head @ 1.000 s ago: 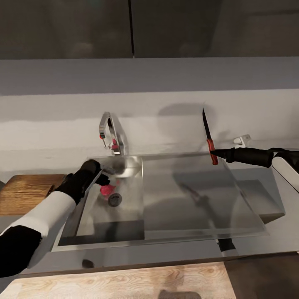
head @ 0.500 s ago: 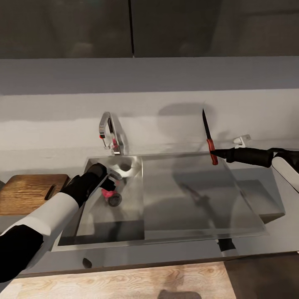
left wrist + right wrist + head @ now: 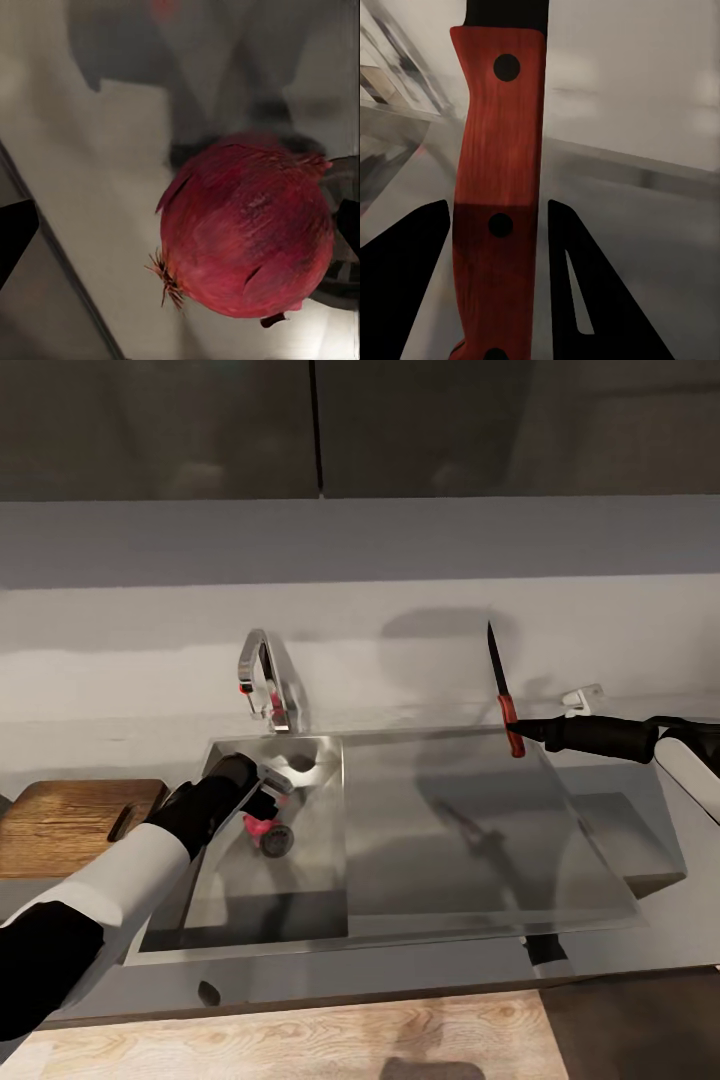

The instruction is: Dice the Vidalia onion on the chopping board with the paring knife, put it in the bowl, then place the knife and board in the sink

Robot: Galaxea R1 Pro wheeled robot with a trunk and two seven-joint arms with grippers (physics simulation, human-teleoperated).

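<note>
The Vidalia onion [image 3: 247, 232], red-skinned, lies on the floor of the sink [image 3: 300, 890] by the drain; in the head view it is a pink spot [image 3: 256, 826]. My left gripper [image 3: 262, 792] reaches down into the basin and stands open, one dark fingertip [image 3: 11, 236] on each side of the onion. My right gripper [image 3: 518, 732] is shut on the paring knife [image 3: 500, 685]. It holds the knife upright by its reddish handle [image 3: 499, 195], blade up, above the steel drainboard [image 3: 480, 840]. The chopping board [image 3: 60, 825] lies left of the sink. The bowl is out of view.
The chrome tap [image 3: 262, 680] with its red knob rises behind the basin, close above my left gripper. A white wall runs behind the sink. The countertop [image 3: 690, 930] continues to the right, and its light wood front edge [image 3: 300, 1040] runs along the near side.
Over the last second my left gripper dropped from the basin's rim down toward the onion, uncovering the board's handle end. It has held still for the last half second. The right arm and knife have not moved.
</note>
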